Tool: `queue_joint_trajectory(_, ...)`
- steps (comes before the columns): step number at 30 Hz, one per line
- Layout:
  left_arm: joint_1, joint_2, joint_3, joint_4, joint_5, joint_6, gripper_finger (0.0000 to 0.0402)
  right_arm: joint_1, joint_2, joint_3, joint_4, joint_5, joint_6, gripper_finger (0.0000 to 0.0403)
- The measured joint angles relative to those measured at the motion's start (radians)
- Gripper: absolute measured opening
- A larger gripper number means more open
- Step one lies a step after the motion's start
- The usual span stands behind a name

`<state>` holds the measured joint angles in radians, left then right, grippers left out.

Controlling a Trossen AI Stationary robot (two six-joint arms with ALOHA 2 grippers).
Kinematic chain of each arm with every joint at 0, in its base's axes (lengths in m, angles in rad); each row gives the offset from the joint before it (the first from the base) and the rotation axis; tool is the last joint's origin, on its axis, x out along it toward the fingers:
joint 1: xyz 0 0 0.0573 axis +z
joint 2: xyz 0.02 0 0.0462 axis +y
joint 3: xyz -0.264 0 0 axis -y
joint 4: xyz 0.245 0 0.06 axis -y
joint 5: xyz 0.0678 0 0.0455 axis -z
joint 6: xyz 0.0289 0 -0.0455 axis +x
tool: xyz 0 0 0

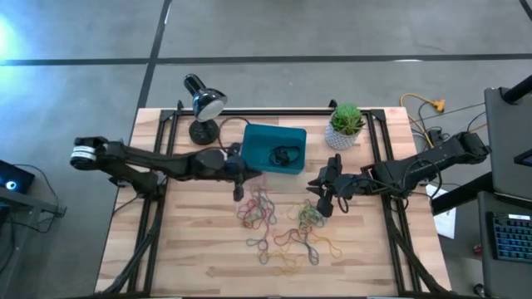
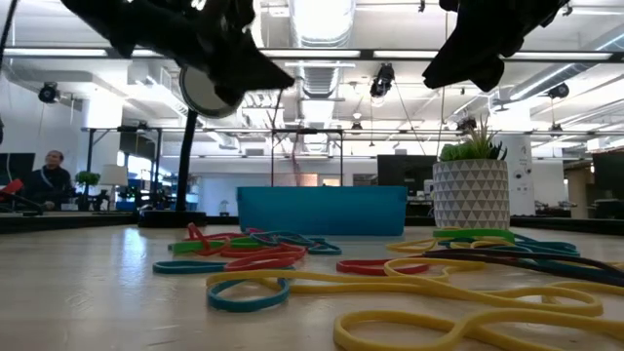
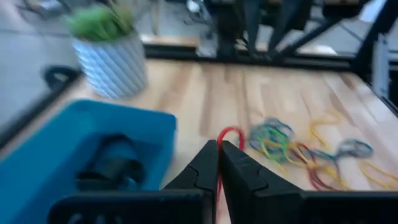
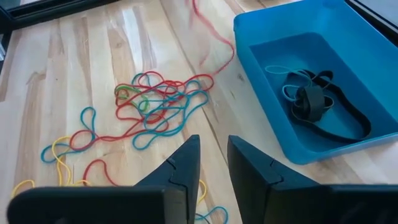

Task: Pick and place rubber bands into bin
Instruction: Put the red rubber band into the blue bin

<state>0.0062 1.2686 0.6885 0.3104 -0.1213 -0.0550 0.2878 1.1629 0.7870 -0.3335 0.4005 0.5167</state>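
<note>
Left wrist view only: red rubber band (image 3: 227, 135) pinched in left gripper (image 3: 219, 163).

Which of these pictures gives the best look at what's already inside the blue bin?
The right wrist view: it looks down into the bin, showing black and pale bands. The high view shows them tiny, the left wrist view blurred, and the low view only the bin's outer wall.

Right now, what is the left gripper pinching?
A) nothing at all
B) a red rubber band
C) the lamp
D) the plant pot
B: in the left wrist view, the left gripper is shut on a red rubber band that loops up from between its fingers, beside the bin.
</note>
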Motion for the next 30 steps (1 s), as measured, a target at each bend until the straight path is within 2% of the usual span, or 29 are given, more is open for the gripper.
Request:
queue_joint_trajectory(4, 0.011, -0.013, 0.018, 0.018, -0.120, 0.040, 0.0000, 0.000, 0.000, -0.002, 0.002, 0.002, 0.001, 0.0067)
queue_joint_trajectory(8, 0.043, 0.016, 0.057, 0.022, -0.173, 0.045, 0.0000, 0.000, 0.000, -0.004, 0.002, 0.003, 0.002, 0.0063)
queue_joint_trajectory(18, 0.108, 0.221, 0.177, 0.013, -0.336, 0.042, 0.0000, -0.001, 0.000, -0.004, 0.008, 0.022, 0.005, 0.0064)
queue_joint_trajectory(25, 0.145, 0.335, 0.249, -0.018, -0.356, 0.037, 0.0000, 0.000, 0.000, -0.004, 0.010, 0.022, 0.008, 0.0061)
queue_joint_trajectory(30, 0.159, 0.354, 0.261, -0.040, -0.324, 0.037, 0.0001, 0.000, 0.000, -0.004, 0.012, 0.022, 0.008, 0.0064)
